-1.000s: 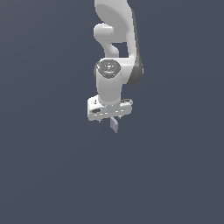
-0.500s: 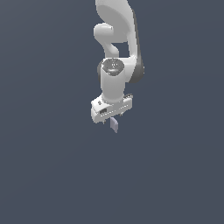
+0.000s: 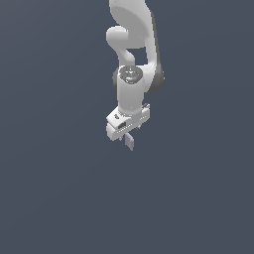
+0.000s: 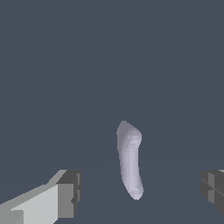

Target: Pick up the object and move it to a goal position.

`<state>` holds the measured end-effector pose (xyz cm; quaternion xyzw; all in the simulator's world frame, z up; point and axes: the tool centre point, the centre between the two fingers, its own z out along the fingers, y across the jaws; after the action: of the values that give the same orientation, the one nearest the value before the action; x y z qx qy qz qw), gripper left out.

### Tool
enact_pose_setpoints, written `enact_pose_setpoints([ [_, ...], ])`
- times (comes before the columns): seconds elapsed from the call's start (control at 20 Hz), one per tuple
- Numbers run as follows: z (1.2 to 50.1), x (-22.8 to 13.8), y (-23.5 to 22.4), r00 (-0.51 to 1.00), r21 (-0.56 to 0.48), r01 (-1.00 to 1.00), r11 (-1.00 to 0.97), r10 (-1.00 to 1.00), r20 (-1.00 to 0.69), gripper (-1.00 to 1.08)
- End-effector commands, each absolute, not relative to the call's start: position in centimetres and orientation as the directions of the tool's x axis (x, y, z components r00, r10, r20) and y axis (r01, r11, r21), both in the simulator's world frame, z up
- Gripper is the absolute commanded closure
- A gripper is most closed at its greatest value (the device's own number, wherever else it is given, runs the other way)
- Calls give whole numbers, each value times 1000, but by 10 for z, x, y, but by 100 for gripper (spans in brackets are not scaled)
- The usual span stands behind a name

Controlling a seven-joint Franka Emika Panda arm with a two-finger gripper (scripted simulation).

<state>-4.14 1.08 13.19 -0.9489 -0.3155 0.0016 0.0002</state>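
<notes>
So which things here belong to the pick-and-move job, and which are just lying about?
Job:
- small pale lavender-grey elongated bar
- white end effector, fingers spread either side of the bar, not touching it

Lying about:
- nothing else visible; plain dark surface only

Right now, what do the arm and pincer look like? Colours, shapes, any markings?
The arm is smooth glossy white with rounded, bulbous links, dark grey at a joint and a grey metallic disc on the wrist. The pincer has a boxy white body with small dark details; its fingers are white bars ending in dark grey blocky pads. No cables show.
</notes>
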Motion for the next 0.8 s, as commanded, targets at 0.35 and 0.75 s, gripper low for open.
enact_pose_setpoints([
  [0.35,129,-42,12,787,0,616,-787,616,-1,-92],
  [0.75,95,-44,12,785,0,620,-785,620,0,-92],
])
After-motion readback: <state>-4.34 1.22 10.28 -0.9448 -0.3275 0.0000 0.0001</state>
